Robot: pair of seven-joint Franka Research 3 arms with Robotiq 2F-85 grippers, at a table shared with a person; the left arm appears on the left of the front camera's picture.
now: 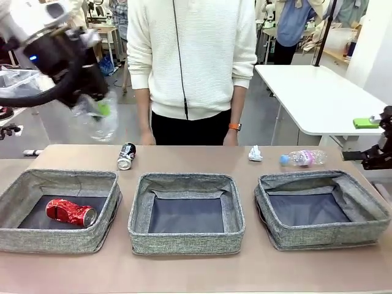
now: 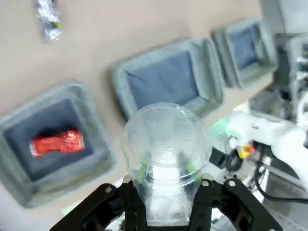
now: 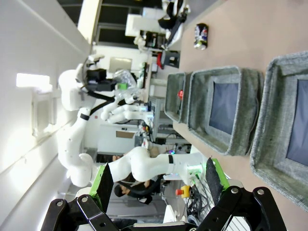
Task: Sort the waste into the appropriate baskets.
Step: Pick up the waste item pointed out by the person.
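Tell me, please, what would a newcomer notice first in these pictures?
The left jaws, shut on a clear cup, hold it high at the left. A crushed red can lies in the left basket of three. A person in a white sweater stands at the far side, behind a dark can, a paper wad and a bottle.

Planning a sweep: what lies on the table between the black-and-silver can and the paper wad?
Front view: bare tabletop from the black-and-silver can to the paper wad.

Left arm [image 1: 30, 17]: white shell, black cable [image 1: 37, 96]. Right hand [image 3: 159, 185]: black, green pads [image 3: 100, 187]. Person [image 1: 191, 61]: white sweater, orange wristband [image 1: 234, 127].
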